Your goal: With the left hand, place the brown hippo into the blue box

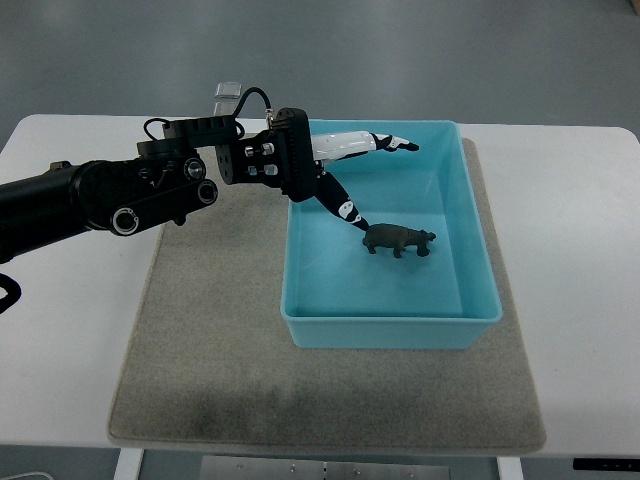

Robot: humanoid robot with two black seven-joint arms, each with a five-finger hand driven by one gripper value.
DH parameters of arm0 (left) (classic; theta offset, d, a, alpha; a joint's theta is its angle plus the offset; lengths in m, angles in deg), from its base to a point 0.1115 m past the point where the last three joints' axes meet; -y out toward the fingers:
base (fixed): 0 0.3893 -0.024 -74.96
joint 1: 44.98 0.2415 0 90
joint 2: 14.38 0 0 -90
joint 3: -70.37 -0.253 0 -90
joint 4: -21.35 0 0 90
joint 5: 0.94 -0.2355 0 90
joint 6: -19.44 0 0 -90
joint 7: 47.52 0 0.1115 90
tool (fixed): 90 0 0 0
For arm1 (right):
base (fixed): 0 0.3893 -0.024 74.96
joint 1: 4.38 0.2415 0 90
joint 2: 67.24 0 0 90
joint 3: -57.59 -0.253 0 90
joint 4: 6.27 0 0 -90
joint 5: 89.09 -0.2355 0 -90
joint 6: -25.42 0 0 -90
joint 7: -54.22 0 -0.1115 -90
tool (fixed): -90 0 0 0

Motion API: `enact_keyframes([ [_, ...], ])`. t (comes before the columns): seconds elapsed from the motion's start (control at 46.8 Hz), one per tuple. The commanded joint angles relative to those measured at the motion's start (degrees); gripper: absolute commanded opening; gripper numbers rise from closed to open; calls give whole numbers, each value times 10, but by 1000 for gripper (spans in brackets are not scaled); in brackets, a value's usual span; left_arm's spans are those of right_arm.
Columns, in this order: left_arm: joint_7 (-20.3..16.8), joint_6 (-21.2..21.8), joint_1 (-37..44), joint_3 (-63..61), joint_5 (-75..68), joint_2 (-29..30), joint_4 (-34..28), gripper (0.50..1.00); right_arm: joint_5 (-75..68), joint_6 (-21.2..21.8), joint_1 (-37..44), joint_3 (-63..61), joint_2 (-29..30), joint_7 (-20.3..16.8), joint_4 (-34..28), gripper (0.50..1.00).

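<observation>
The brown hippo [398, 240] stands on the floor of the blue box [390, 322], right of centre. Above the box's left part, the left hand [345, 175] has its fingers [392, 143] spread wide, holding nothing; its thumb tip reaches just beside the hippo's rear.

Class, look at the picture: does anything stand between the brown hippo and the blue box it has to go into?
Nothing does. The brown hippo already stands on the floor of the blue box, and the left hand is open above the box, holding nothing.
</observation>
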Motion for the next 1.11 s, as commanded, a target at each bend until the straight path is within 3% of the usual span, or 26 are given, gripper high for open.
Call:
enact_keyframes([
  [0.0, 1, 16, -4, 2, 3, -1, -28, 992, 0, 0, 0, 0, 0, 0, 0, 936],
  [0.32, 1, 29, -6, 60, 22, -5, -148, 992, 0, 0, 0, 0, 0, 0, 0, 936],
  [0.555, 0, 29, -5, 58, 159, -8, -248, 994, 0, 0, 0, 0, 0, 0, 0, 936],
  [1.004, 3, 28, 0, 58, 484, -9, -319, 994, 0, 0, 0, 0, 0, 0, 0, 936],
  [1.089, 20, 29, 3, 58, 548, -9, -322, 994, 0, 0, 0, 0, 0, 0, 0, 936],
])
